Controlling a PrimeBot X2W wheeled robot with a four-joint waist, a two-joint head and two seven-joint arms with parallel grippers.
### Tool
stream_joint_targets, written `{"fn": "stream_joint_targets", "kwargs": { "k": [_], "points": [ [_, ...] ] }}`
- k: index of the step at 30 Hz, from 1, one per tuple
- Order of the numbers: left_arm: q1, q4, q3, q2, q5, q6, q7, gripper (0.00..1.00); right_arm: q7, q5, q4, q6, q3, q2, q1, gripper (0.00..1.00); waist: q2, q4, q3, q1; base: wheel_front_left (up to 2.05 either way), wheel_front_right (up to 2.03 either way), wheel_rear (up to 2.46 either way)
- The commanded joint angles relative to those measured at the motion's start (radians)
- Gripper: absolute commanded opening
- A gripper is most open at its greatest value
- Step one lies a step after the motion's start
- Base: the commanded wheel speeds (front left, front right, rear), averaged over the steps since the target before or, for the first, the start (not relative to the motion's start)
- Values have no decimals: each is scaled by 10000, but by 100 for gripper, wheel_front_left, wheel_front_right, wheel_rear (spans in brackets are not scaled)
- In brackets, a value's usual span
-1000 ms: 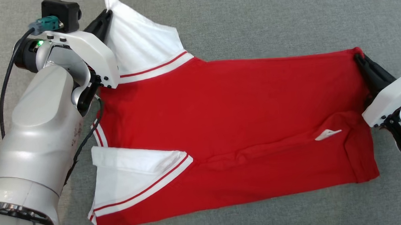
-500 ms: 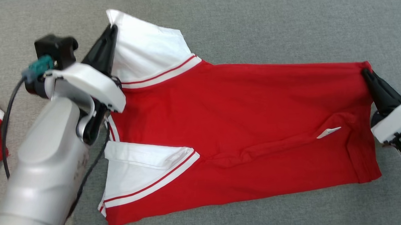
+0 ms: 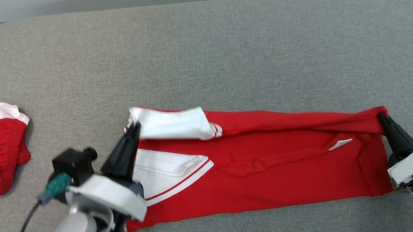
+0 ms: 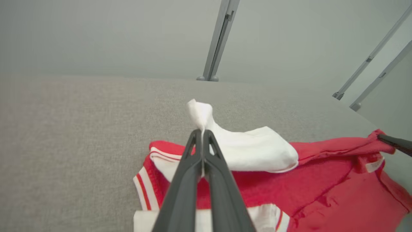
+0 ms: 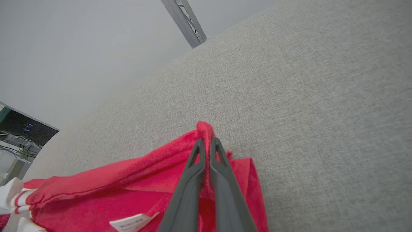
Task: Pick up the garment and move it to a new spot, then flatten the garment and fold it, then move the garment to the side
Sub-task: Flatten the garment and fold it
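Note:
The garment (image 3: pixel 266 169) is a red shirt with white, red-striped sleeves, spread left to right on the grey surface. My left gripper (image 3: pixel 135 126) is shut on the far white sleeve (image 4: pixel 248 149), lifting its corner above the near sleeve (image 3: pixel 167 174). My right gripper (image 3: pixel 381 115) is shut on the garment's far right corner (image 5: pixel 204 129), raised off the surface. The far edge of the garment (image 5: pixel 128 170) hangs folded toward me between both grips. A white label (image 3: pixel 339 144) shows near the right end.
A second red and white piece of clothing (image 3: pixel 0 155) lies at the left edge of the grey surface (image 3: pixel 224 58). Beyond the surface's far edge stand metal posts (image 4: pixel 219 38) and a pale wall. Bare grey surface stretches behind the garment.
Both grippers have carried the garment's far edge toward me, so it now doubles over the near half. The head camera has tilted up, showing the surface's far edge.

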Motion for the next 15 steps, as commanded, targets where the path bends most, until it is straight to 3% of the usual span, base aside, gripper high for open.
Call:
{"fn": "stream_joint_targets", "kwargs": {
  "k": [1, 7, 12, 13, 14, 15],
  "points": [
    [465, -523, 7, 138, -89, 267, 142, 0, -81, 31, -19, 1, -42, 36, 139, 0, 0, 15, -69, 0, 0, 0, 0],
    [2198, -2113, -249, 240, -480, 1022, 620, 0, -278, -51, 179, 1, -56, 214, 407, 0, 0, 97, -314, 0, 0, 0, 0],
    [2979, -2111, -404, 125, -809, 1236, 767, 0, -478, -96, 354, 1, -105, 295, 811, 0, 0, 200, -582, 0, 0, 0, 0],
    [3040, -1986, -431, 150, -752, 1287, 778, 0, -544, -73, 373, 1, -103, 345, 908, 22, 0, 225, -636, 0, 0, 0, 0],
    [3054, -1821, -482, 248, -590, 1342, 783, 15, -601, -136, 372, 1, -53, 361, 1004, 45, 0, 237, -689, 0, 0, 0, 0],
    [3098, -1748, -502, 91, -716, 1310, 730, 54, -713, -296, 368, 1, 10, 322, 1129, 90, 0, 252, -748, 0, 0, 0, 0]
  ]
}}
